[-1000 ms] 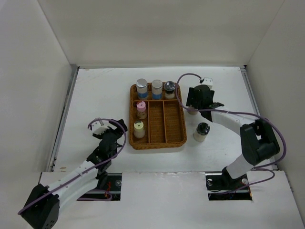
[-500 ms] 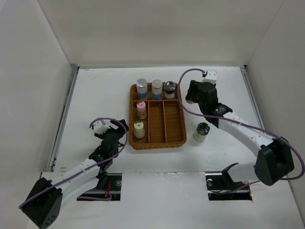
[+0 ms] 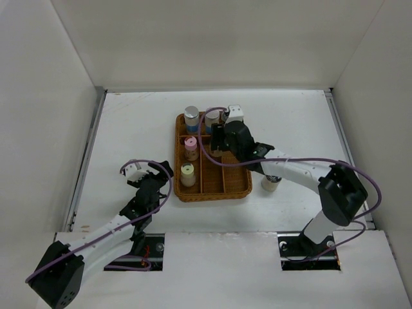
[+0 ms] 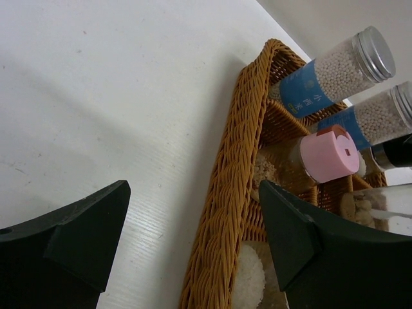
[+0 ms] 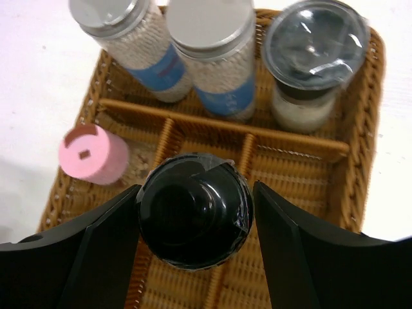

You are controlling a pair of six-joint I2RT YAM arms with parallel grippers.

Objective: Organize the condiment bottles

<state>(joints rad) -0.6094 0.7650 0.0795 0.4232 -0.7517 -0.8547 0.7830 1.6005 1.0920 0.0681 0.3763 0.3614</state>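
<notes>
Bare white table (image 3: 135, 129), white walls. A bottle (image 5: 195, 209) with a glossy black cap hangs clamped in the right gripper (image 3: 217, 140) over the wicker tray (image 3: 237, 187), seemingly above its middle slot. Only the wrist view shows the cap. The left gripper (image 4: 193, 238) hovers off the tray's near-left corner, jaws apart, empty.

The wicker tray (image 5: 362, 170) is a warm brown, woven in tight ribs, and stands on a plain white table (image 3: 129, 129). In the tray's back row, the left silver-capped bottle (image 5: 122, 35) and the second silver-capped bottle (image 5: 215, 55) wear blue labels with white lettering over white granules. The corner bottle (image 5: 315, 58) is glossy black on top. At the tray's left are the pink-capped bottle (image 5: 93, 154) and the pale-yellow-capped bottle (image 3: 187, 172). Over the tray's middle, the middle bottle (image 5: 195, 209) shows a black cap.
</notes>
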